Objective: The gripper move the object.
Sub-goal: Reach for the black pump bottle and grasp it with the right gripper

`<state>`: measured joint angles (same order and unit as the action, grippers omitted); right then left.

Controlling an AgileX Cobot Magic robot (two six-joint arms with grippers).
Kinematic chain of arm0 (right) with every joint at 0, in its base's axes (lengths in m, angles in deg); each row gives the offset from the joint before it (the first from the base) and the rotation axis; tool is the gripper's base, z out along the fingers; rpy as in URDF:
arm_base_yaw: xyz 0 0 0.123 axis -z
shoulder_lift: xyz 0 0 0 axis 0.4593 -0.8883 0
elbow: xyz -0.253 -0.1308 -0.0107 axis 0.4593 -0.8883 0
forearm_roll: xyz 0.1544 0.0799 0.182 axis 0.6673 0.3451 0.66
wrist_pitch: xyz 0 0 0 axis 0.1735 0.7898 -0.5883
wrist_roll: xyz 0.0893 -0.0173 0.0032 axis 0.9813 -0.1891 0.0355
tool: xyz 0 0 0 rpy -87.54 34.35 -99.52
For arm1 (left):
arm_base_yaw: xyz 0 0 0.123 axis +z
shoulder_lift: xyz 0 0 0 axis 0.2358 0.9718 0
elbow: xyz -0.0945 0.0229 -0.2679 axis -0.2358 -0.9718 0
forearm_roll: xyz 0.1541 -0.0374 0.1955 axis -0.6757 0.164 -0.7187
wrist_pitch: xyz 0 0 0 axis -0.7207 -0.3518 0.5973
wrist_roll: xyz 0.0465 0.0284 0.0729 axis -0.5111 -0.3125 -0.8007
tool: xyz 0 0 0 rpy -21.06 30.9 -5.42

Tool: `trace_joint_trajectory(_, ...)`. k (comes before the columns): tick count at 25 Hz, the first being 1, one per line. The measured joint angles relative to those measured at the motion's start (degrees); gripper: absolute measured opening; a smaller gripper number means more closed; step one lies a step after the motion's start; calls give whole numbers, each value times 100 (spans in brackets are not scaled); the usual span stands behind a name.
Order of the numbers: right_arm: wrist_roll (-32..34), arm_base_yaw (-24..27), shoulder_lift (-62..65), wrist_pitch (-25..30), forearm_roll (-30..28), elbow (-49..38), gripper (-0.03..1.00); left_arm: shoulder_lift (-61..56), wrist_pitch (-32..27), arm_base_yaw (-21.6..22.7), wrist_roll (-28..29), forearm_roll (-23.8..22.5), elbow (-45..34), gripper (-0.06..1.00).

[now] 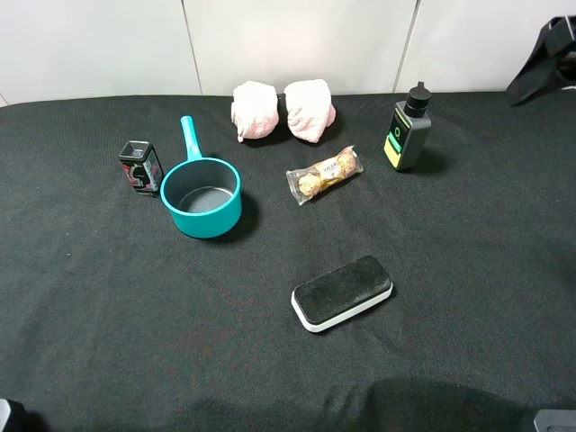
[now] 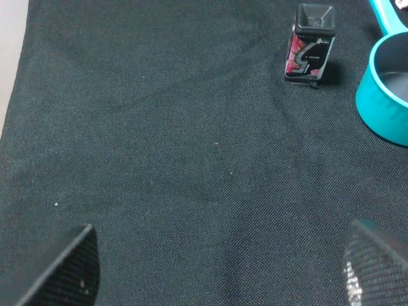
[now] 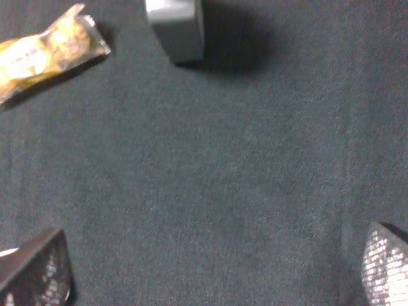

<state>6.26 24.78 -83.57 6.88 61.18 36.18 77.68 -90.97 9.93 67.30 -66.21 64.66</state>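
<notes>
A black woven cloth [image 1: 99, 333] covers the tabletop, filling the frame from the lower edge nearly to the top. Across the upper edge stands a white panelled wall [image 1: 297, 40] split by thin vertical seams [image 1: 191, 45]. The light is soft and even, with darker shade at bottom centre.

I saw left gripper [image 2: 220, 271] as two black fingertips [image 2: 67, 271] with fine woven-looking grip texture, one catching light and reading grey. Right gripper [image 3: 210, 271] looked alike: dark pads [image 3: 38, 274], dotted texture, one shining silvery. On high camera I noted black angular arm casing [image 1: 547, 56], glossy edges.
</notes>
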Motion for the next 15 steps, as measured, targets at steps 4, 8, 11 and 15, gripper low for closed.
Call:
trace_joint_trajectory(4,69,0,-302,194,-7,284,69,0,0,0,0,0,0,76)
trace_joint_trajectory(8,69,0,-593,230,-33,573,69,0,0,0,0,0,0,76)
trace_joint_trajectory(11,69,0,-818,264,-60,848,69,0,0,0,0,0,0,76)
trace_joint_trajectory(15,69,0,-1165,308,-76,1303,69,0,0,0,0,0,0,76)
